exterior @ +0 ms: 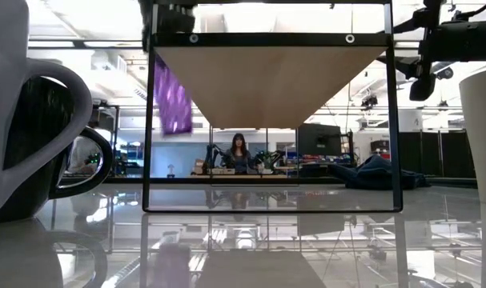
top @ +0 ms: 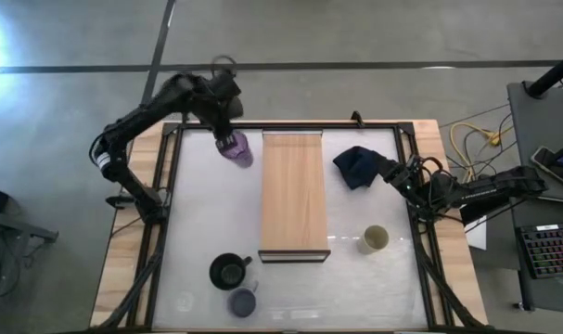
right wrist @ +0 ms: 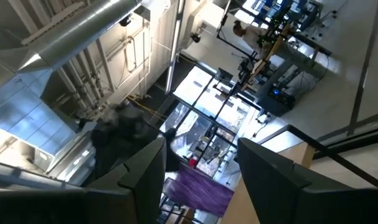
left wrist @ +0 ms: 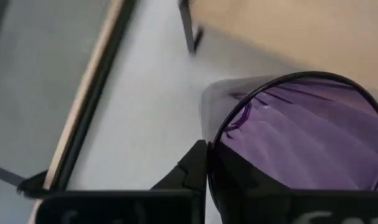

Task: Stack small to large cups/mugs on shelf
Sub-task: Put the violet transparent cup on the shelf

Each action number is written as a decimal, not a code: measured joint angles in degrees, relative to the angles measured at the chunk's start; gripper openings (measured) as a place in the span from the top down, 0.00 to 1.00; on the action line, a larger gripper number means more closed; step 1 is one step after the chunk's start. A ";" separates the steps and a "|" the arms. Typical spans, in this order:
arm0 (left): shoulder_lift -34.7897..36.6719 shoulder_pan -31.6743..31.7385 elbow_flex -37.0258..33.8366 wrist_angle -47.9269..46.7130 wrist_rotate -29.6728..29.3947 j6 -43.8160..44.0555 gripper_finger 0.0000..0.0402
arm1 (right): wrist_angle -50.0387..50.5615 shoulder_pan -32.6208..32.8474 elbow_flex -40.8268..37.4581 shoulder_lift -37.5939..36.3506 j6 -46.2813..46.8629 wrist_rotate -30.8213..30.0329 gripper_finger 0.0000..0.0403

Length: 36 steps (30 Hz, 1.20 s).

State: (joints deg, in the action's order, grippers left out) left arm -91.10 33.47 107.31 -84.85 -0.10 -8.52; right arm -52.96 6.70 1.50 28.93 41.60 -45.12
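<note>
My left gripper (top: 227, 134) is shut on the translucent purple tumbler (top: 235, 148) at the table's far left, just left of the light-wood shelf (top: 293, 195). In the low view the tumbler (exterior: 172, 100) hangs clear of the table, beside the shelf's underside (exterior: 271, 80). The black mug (top: 227, 271) and the lavender-blue mug (top: 243, 301) stand on their bases at the near left. The beige cup (top: 375, 239) stands near the right. My right gripper (top: 392, 174) is open and empty (right wrist: 201, 180), next to the navy cloth (top: 358, 165). My left gripper holds the tumbler by its open rim (left wrist: 210, 149). One finger (left wrist: 192, 171) lies on the outside of the wall, and the other seems to be inside the mouth. The fingers come from above. The tumbler hangs below them, lifted clear of the table and somewhat tilted.
The shelf stands on a black frame (exterior: 395, 120) across the table's middle, with free room beneath it. The table's black rails (top: 165, 204) run along both sides. In the low view the two mugs (exterior: 34, 128) are close on the left. A person (exterior: 239, 152) sits far behind the table.
</note>
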 joint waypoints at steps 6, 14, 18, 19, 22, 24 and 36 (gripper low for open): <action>-4.58 -2.09 18.66 -4.80 1.00 15.72 1.00 | 0.55 -0.13 1.13 -0.01 -0.34 -0.01 0.53; -11.40 -5.98 27.12 -4.76 3.61 27.81 1.00 | 32.08 -0.64 14.12 -0.01 5.66 -6.54 0.53; -13.85 -7.54 27.28 -5.15 3.95 29.61 1.00 | 61.68 -1.10 24.85 0.62 19.19 -6.98 0.53; -14.50 -7.79 27.62 -5.00 4.10 29.90 1.00 | 67.08 -1.11 27.26 1.02 21.26 -7.05 0.53; -14.78 -8.48 27.43 -1.38 4.17 31.76 1.00 | 76.97 -1.11 33.05 1.93 22.88 -7.03 0.53; -14.68 -8.58 27.58 1.22 4.59 33.05 1.00 | 79.39 -1.11 35.85 2.41 22.40 -6.97 0.53; -18.26 -8.35 27.58 6.45 1.30 35.18 1.00 | 80.58 -1.11 40.59 3.71 17.04 0.67 0.53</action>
State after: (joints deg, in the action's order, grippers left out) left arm -109.36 25.12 134.89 -78.39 1.20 26.65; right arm 27.62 5.58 42.09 32.64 58.65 -44.45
